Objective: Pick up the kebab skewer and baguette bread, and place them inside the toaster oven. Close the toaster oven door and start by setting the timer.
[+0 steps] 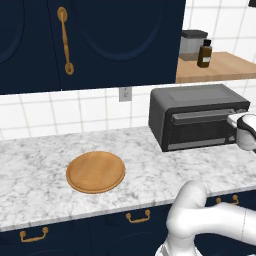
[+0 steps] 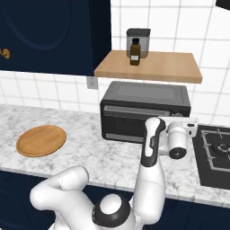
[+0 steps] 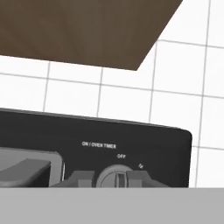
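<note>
Marble counter (image 1: pixel 40 165); gripper (image 3: pixel 111 177) fingertips open around toaster oven (image 1: pixel 195 122) timer knob (image 3: pixel 114 177).

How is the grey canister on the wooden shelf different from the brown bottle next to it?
The grey canister is wider and taller than the brown bottle. The canister is a boxy light grey body under a dark lid; the bottle is slim, dark brown, with a pale label and a black cap. The canister stands behind, nearer the wall; the bottle is in front. Both stand upright on the wooden shelf.

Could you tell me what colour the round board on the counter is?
Warm orange-brown wood, round board, clearest in the left base view.
</note>
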Controlling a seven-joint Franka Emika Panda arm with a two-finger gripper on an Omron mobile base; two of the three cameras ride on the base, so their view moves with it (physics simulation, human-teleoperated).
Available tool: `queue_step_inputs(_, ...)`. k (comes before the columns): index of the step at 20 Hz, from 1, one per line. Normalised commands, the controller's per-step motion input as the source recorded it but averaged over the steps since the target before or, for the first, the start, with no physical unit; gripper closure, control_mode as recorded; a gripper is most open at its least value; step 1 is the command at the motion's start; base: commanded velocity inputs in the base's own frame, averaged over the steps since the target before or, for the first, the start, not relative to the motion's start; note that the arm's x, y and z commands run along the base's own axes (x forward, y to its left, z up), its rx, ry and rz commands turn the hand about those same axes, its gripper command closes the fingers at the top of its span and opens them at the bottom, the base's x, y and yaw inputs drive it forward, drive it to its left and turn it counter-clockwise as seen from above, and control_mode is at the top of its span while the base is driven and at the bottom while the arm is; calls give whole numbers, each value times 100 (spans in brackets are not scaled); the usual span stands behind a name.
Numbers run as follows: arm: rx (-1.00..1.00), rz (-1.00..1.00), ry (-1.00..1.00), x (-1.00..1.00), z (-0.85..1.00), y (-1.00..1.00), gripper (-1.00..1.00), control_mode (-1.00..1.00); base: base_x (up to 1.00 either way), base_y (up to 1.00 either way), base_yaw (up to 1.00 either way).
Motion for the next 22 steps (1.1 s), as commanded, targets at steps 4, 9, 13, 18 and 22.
queue_step_inputs(4,0,-9,0,50,-53,24,100,-100,0,0,0)
queue_step_inputs(9,0,-8,0,40,-63,23,100,-100,0,0,0)
queue_step_inputs(13,0,-10,0,26,-66,8,100,-100,0,0,0)
queue_step_inputs(18,0,-13,0,18,-75,16,100,-100,0,0,0)
queue_step_inputs(22,3,-14,-3,15,-74,16,100,-100,0,0,0)
